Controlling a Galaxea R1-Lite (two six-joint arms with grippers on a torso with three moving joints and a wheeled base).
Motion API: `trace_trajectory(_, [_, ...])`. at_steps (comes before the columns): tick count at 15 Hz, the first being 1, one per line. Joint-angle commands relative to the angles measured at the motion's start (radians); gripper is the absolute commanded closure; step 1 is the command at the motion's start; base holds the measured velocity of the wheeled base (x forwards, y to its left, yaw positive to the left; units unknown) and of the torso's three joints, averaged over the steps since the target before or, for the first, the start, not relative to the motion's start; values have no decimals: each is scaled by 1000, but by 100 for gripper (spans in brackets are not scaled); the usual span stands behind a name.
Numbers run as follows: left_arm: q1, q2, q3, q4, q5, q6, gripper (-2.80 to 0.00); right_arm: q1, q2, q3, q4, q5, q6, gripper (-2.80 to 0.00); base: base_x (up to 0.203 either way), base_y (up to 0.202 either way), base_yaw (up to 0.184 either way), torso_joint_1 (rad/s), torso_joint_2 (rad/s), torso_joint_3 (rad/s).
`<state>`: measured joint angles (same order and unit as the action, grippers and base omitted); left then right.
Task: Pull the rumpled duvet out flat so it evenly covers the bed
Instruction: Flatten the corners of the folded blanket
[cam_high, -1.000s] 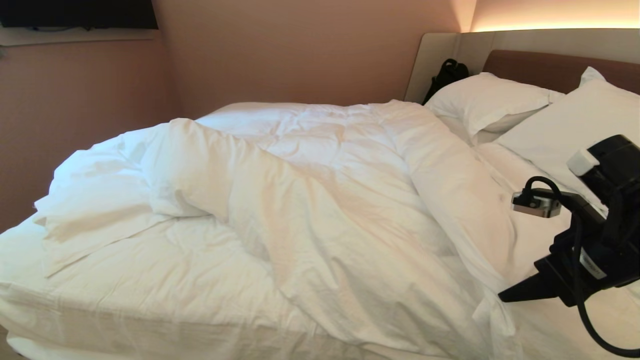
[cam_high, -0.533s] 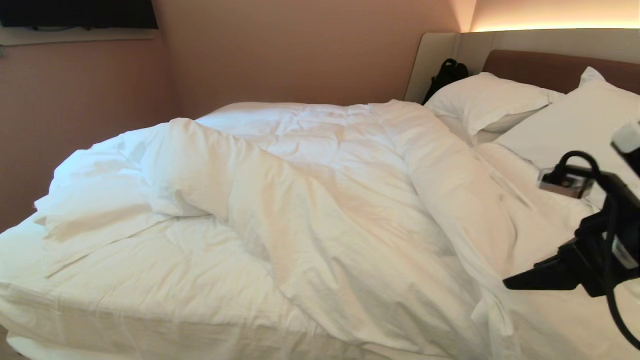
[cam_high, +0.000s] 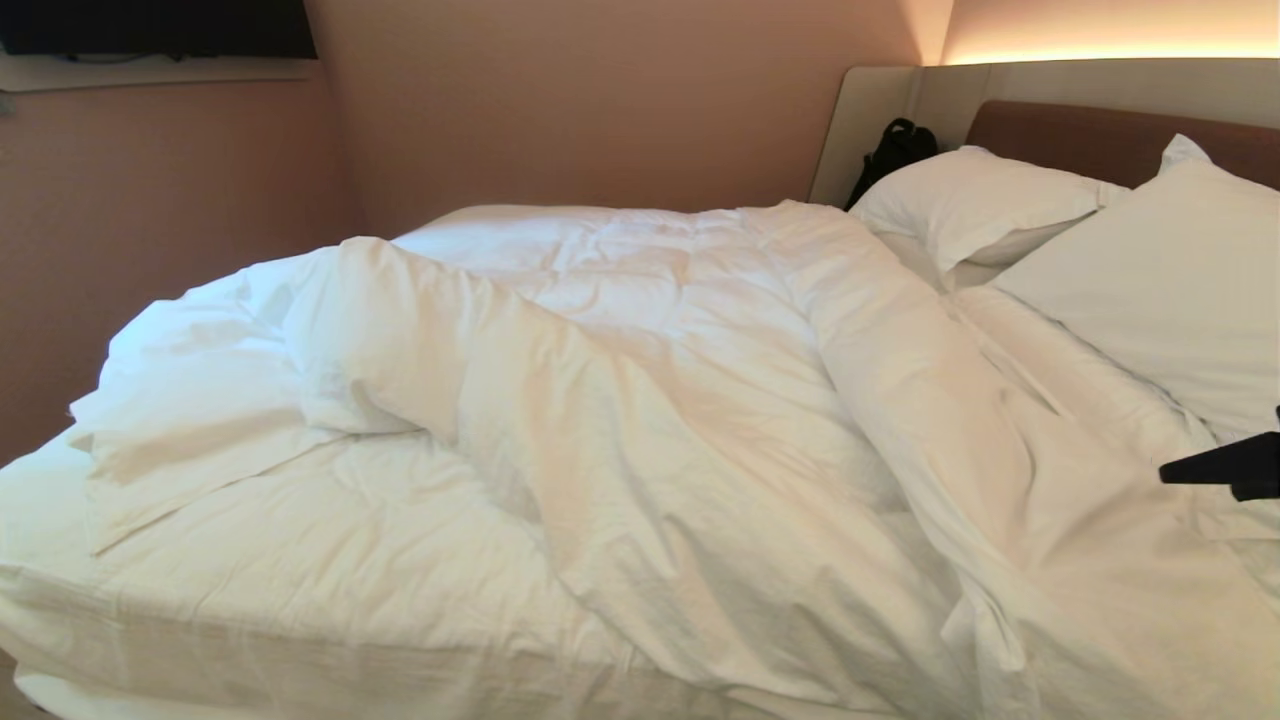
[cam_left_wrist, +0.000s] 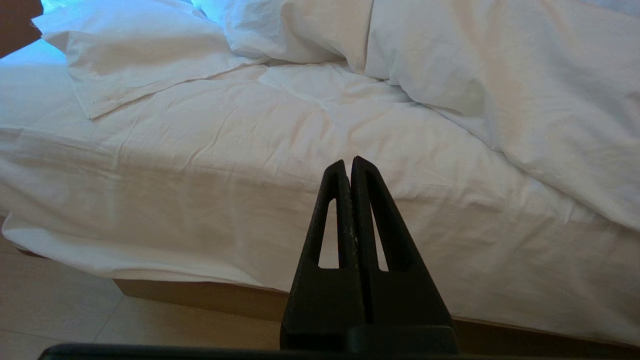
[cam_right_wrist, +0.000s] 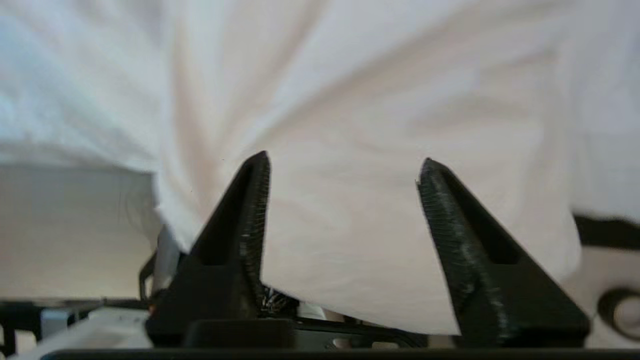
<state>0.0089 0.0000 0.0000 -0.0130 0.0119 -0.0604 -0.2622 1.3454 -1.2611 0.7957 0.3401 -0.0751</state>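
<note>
The white puffy duvet (cam_high: 650, 400) lies rumpled across the bed (cam_high: 1080, 135), bunched in a thick diagonal ridge and folded back at the far left corner. One dark finger (cam_high: 1215, 468) of my right gripper shows at the right edge of the head view, just above the duvet below the pillows. In its wrist view the right gripper (cam_right_wrist: 342, 167) is open, jaws wide apart, with white duvet fabric (cam_right_wrist: 350, 100) close in front of them. My left gripper (cam_left_wrist: 348, 162) is shut on nothing, held off the near side of the bed.
Two white pillows (cam_high: 980, 205) (cam_high: 1170, 270) lean on the headboard. A black bag (cam_high: 893, 150) sits in the far corner beside it. Pink walls close the far sides. The brown plinth (cam_left_wrist: 200, 295) and tiled floor (cam_left_wrist: 60, 310) lie below the left gripper.
My right arm has swung to the right, almost out of the head view; only a fingertip remains in sight. The left arm has not moved.
</note>
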Motion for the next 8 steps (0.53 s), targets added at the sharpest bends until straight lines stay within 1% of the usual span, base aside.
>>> trace_trajectory(1, [0, 2, 0, -1, 0, -1, 0, -200, 49, 29, 3, 219, -155, 0, 0, 0, 0, 0, 0, 0])
trace_trajectory(3, [0, 2, 0, -1, 0, -1, 0, -335, 116, 60, 2, 351, -306, 0, 0, 0, 0, 0, 0, 0])
trace_trajectory(5, [0, 2, 0, -1, 0, -1, 0, -439, 190, 88, 6, 497, -457, 0, 0, 0, 0, 0, 0, 0])
trace_trajectory(6, [0, 2, 0, -1, 0, -1, 0, -467, 214, 104, 9, 539, -509, 0, 0, 0, 0, 0, 0, 0])
trace_trajectory(8, [0, 2, 0, -1, 0, 0, 0, -496, 249, 131, 8, 572, -568, 0, 0, 0, 0, 0, 0, 0])
